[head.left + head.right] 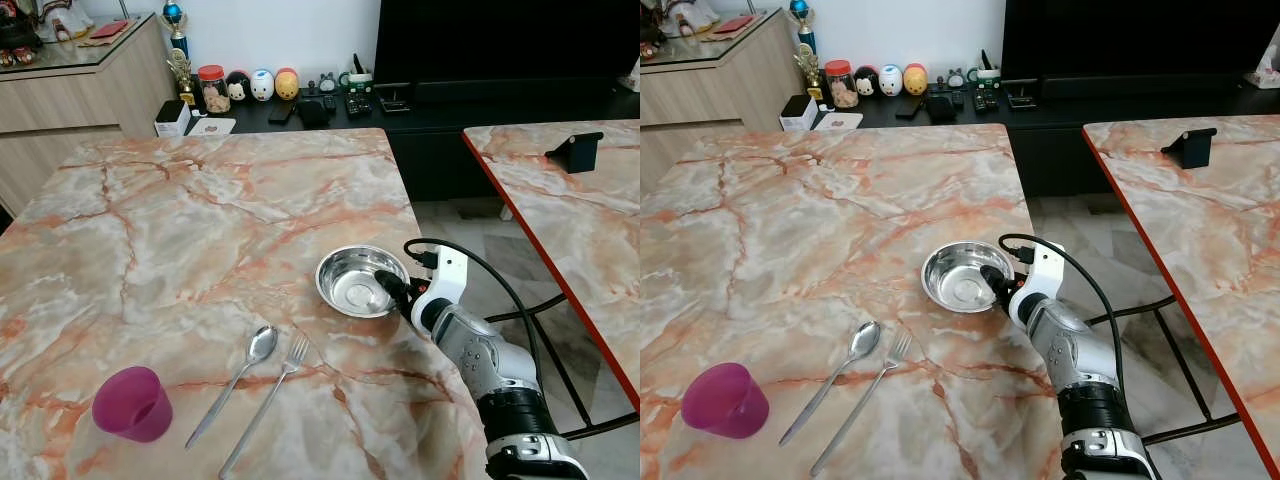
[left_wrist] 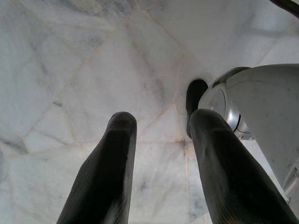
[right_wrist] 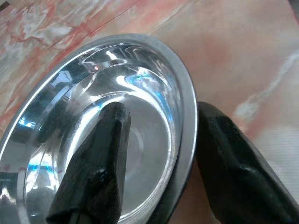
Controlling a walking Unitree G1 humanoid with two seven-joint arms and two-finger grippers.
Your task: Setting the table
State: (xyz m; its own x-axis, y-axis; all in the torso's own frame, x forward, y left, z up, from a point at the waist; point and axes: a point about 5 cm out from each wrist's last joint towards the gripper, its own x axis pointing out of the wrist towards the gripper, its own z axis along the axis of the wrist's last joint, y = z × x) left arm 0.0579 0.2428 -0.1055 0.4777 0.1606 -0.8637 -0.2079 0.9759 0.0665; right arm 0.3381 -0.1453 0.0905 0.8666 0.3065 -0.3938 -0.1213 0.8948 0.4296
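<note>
item: table-setting, bowl pick-up stage.

- steel bowl (image 1: 361, 281): upright on marble table (image 1: 180, 230), near table's right edge, just beyond and to the right of the cutlery. shiny, nothing inside.
- right gripper (image 3: 182, 154): at bowl's near-right rim. one finger inside the bowl, other outside, rim wall between them. wrist view shows a wide gap between inner finger and rim, outer finger right by the rim, so looks like straddling w/ no pinch; not clamped.
- spoon (image 1: 236, 378) & fork (image 1: 268, 398): side by side, close but apart, handles toward robot, left of and nearer than the bowl.
- purple cup (image 1: 133, 403): upright, near front-left, well apart from bowl, left of spoon.
- left gripper (image 2: 159, 172): hangs idle over pale tiled floor, fingers apart, nothing between.
- second marble table (image 1: 560, 200): off to the right, separate, w/ small black stand on it.

step judged: bowl not yet picked up, about to be gripped by the rim and lifted.

next move needs: close fingers on the rim and lift straight up so bowl doesn't tip or skate on slick marble; bowl sits close to edge, so no push rightward.
</note>
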